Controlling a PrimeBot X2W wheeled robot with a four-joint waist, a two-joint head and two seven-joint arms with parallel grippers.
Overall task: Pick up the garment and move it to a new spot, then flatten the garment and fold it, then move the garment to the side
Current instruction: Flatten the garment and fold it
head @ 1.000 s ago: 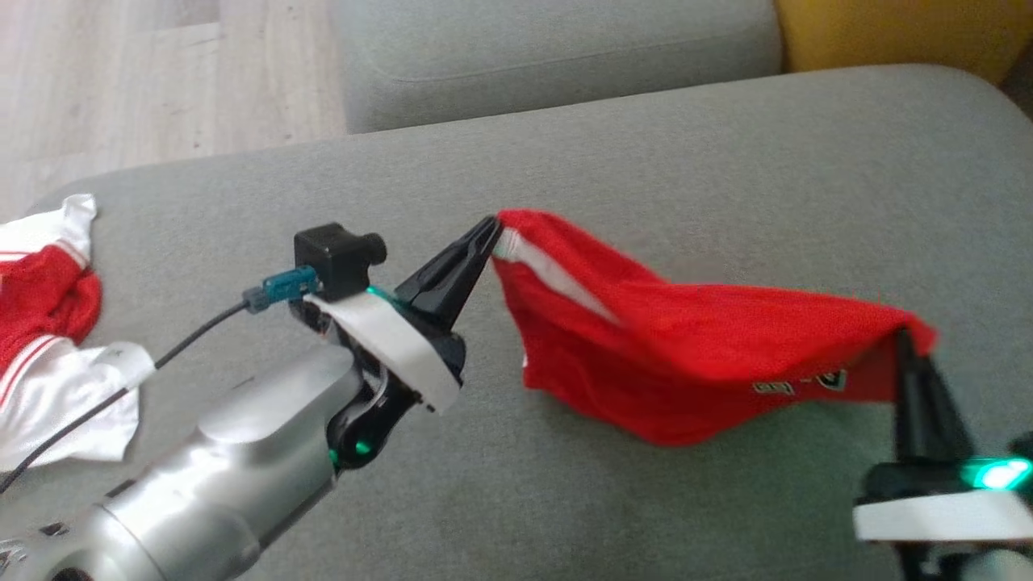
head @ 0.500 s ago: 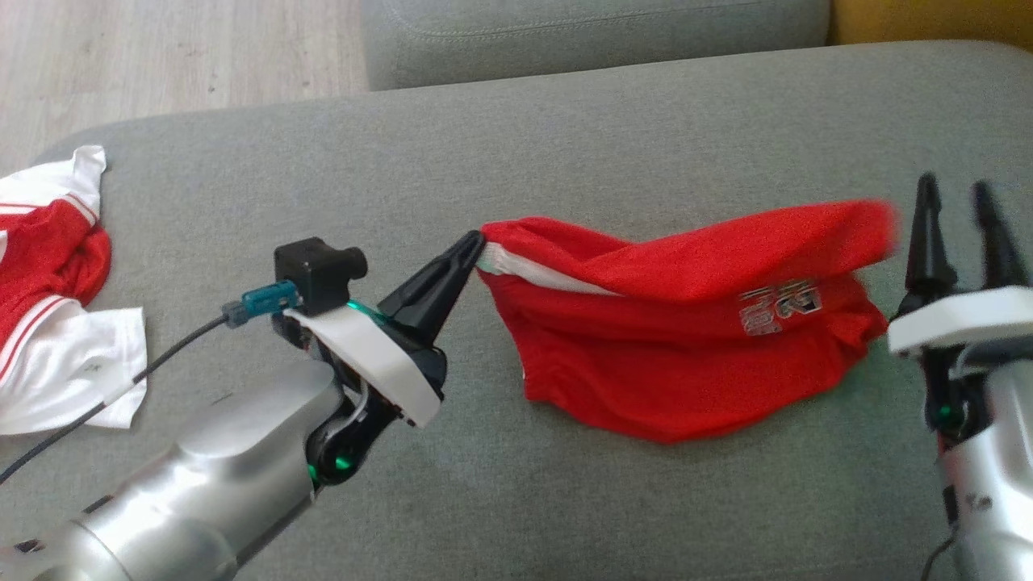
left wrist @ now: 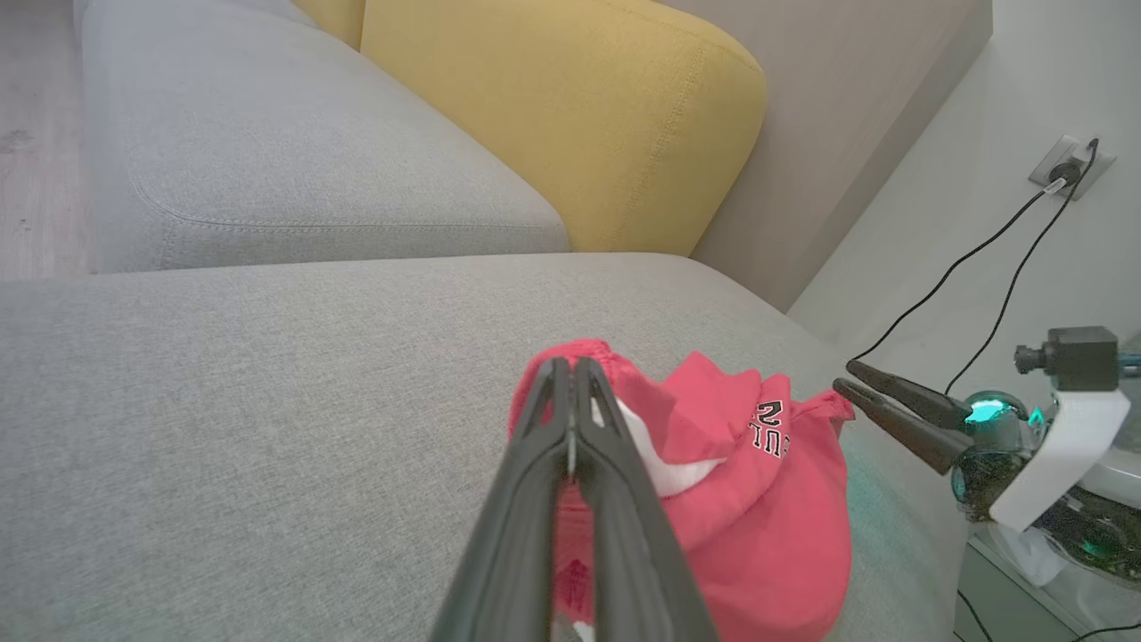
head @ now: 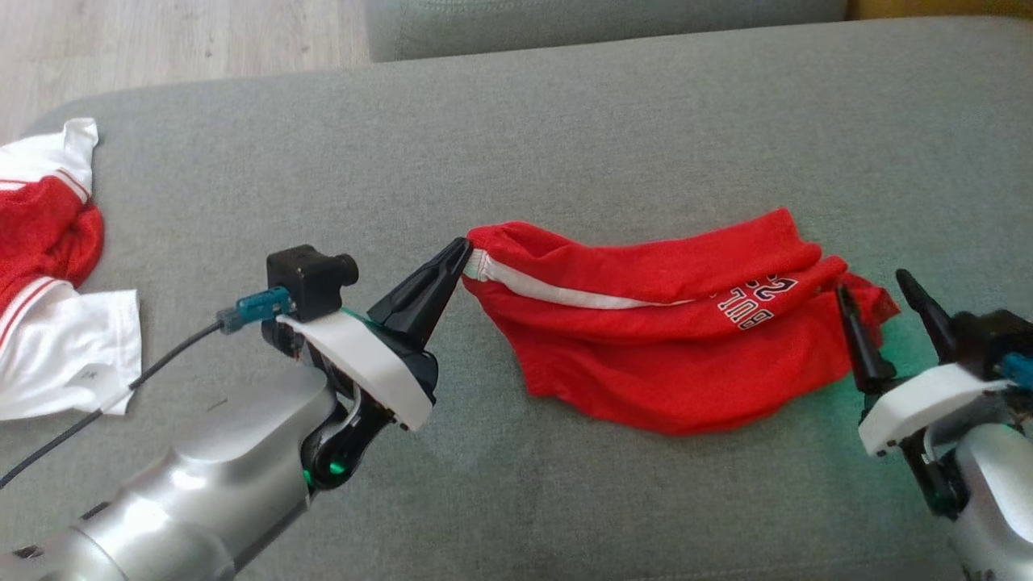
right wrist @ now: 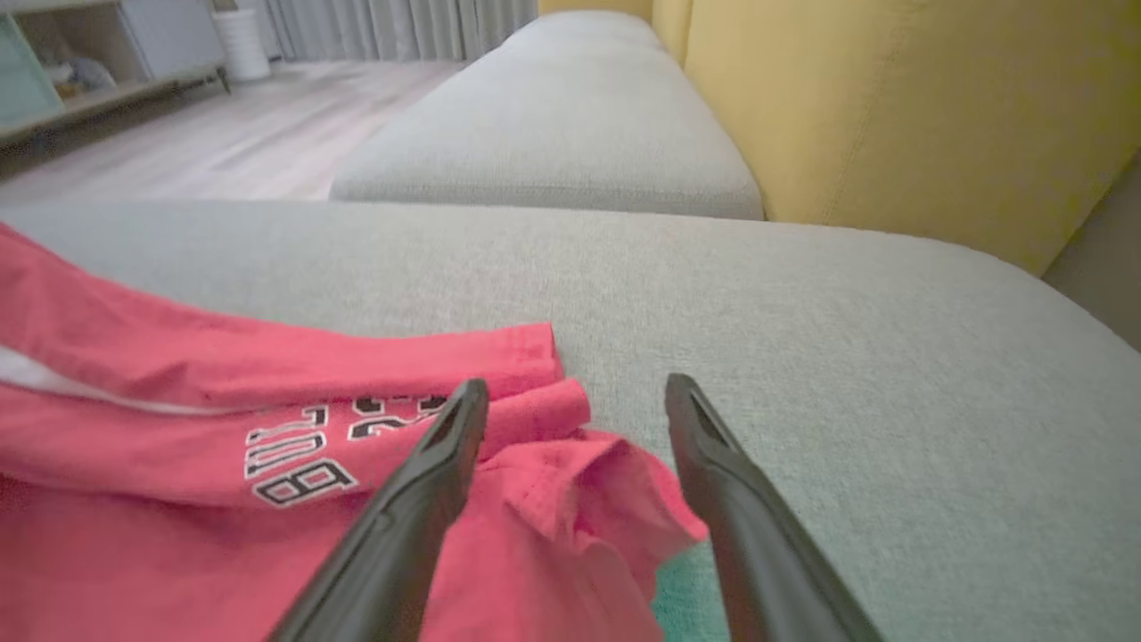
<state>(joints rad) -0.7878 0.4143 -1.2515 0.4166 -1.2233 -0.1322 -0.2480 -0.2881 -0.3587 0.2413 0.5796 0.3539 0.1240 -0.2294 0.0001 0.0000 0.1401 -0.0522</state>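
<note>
The garment (head: 662, 347) is a pair of red shorts with a white side stripe and dark lettering, lying crumpled on the grey sofa cushion (head: 565, 137). My left gripper (head: 462, 248) is shut on its left corner by the waistband; the same pinch shows in the left wrist view, where the gripper (left wrist: 563, 374) holds the red cloth (left wrist: 758, 499). My right gripper (head: 873, 289) stands open at the garment's right end, its fingers straddling a loose red corner (right wrist: 615, 499) without holding it. In the right wrist view the right gripper (right wrist: 575, 392) is spread wide.
A second red and white garment (head: 48, 290) lies heaped at the cushion's left end. A yellow backrest (right wrist: 891, 107) rises behind the seat. Another grey cushion (right wrist: 553, 134) adjoins beyond, with wooden floor (head: 161, 40) past it. A wall socket with cables (left wrist: 1061, 169) sits off the sofa's end.
My right gripper let go of the garment's right corner and now stands open beside it. The cloth dropped from stretched in the air onto the cushion. The left grip is unchanged.
</note>
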